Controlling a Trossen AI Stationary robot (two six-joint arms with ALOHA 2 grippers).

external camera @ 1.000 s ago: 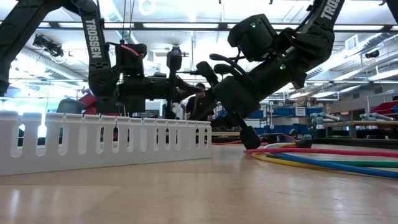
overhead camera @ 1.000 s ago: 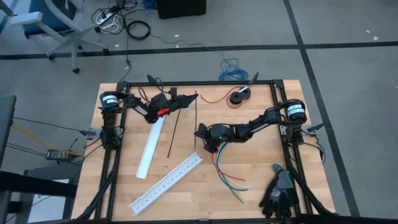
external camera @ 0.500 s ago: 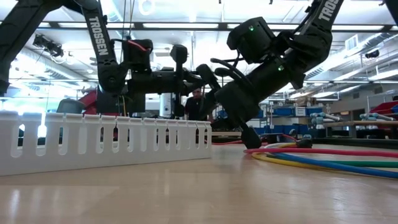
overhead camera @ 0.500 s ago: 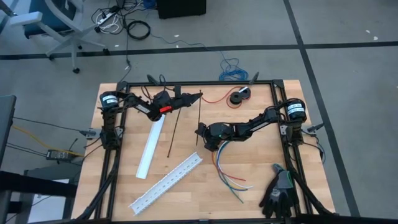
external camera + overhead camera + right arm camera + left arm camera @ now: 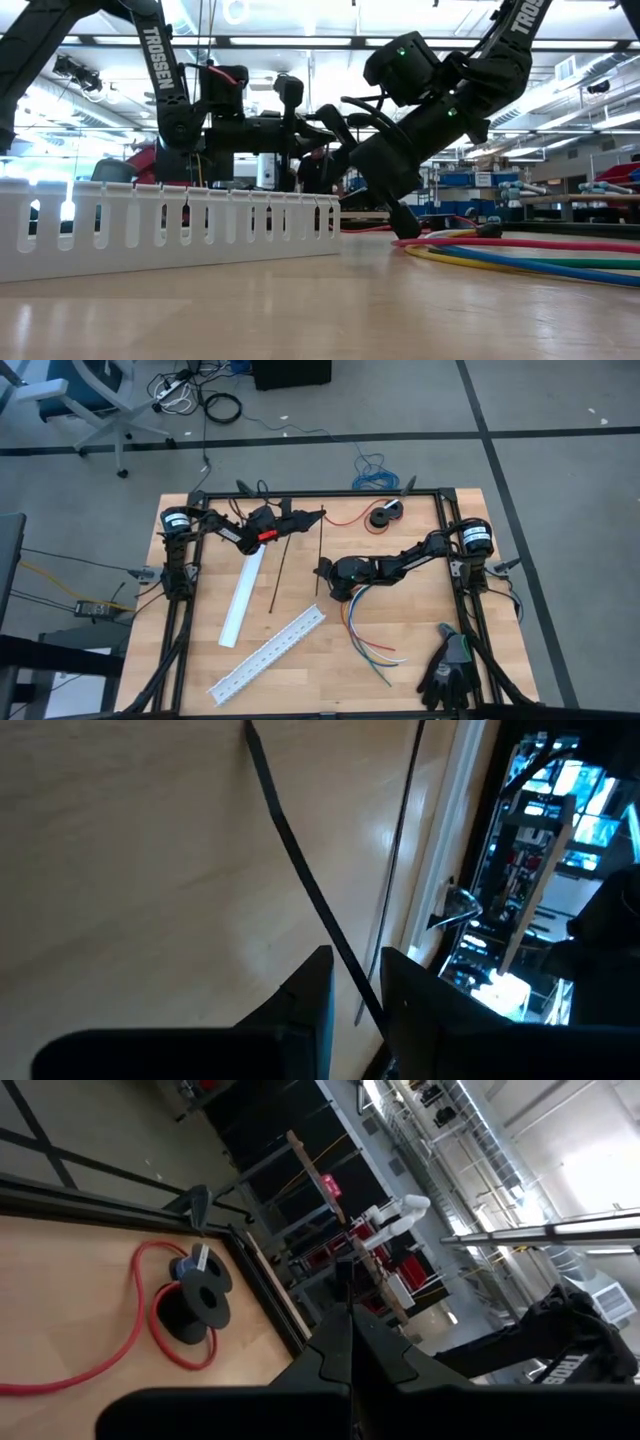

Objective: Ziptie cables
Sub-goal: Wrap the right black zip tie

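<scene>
Showing the ziptie stage before any tie meets the cables. Over the last second the left arm has edged slightly further out along the far side of the worktop (image 5: 420, 610). The left tool (image 5: 320, 513) now sits just beside the far end of a black strip (image 5: 316, 550). Its fingers are closed together, and the pictures do not show whether anything is pinched between them.

The right tool (image 5: 322, 572) has shifted only slightly and stays low over the near part of the same strip. In the right wrist view its fingers stand narrowly apart with the strip running between them, not yet gripped. A second strip (image 5: 281, 575) lies untouched nearby, towards the left arm's side.

The cables (image 5: 358, 632) lie loose on the worktop just to the near side of the right tool. Their joined end is under the right arm, and the coloured wires fan out towards the near edge. Neither tool touches them.

Judged from this, both tools are gathering on one strip, probably to lift it or pass it over. Wrapping the strip round the bundle and threading its tail are not yet begun. With the bundle unheld, the wires may spread when the strip is slid under them.
</scene>
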